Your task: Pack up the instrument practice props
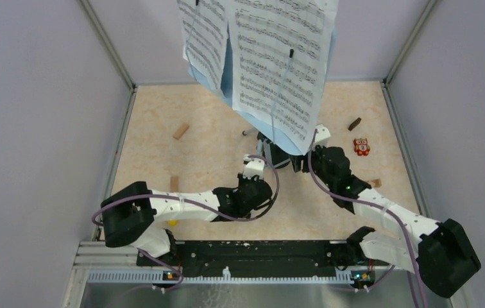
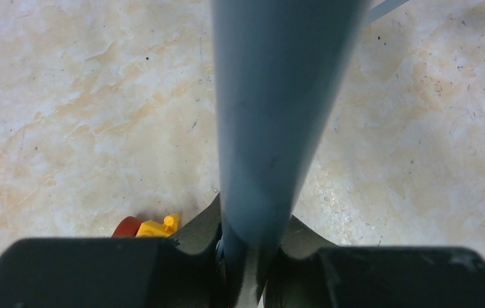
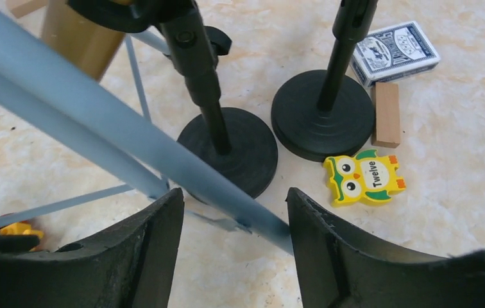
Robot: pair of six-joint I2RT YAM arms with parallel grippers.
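The pale-blue music rack (image 1: pixel 227 70) stands tall at mid-table with white sheet-music pages (image 1: pixel 278 58) on it. My left gripper (image 1: pixel 263 155) is shut on one of the rack's blue tripod legs (image 2: pixel 272 115), low near the table. My right gripper (image 3: pixel 233 197) is open, and another blue leg (image 3: pixel 99 128) runs slantwise between its fingers and touches the right finger (image 3: pixel 317 224). Two black round-based mic holders (image 3: pixel 233 151) (image 3: pixel 323 122) stand just beyond it. Part of a gold microphone (image 3: pixel 76 32) shows at the upper left. The blue microphone is out of view.
A yellow owl tile (image 3: pixel 364 178), a wooden block (image 3: pixel 386 114) and a card box (image 3: pixel 395 51) lie right of the mic holders. The toy car (image 2: pixel 147 226) sits by my left gripper. Wooden blocks (image 1: pixel 180 131) (image 1: pixel 174 183) lie to the left. Walls enclose the table.
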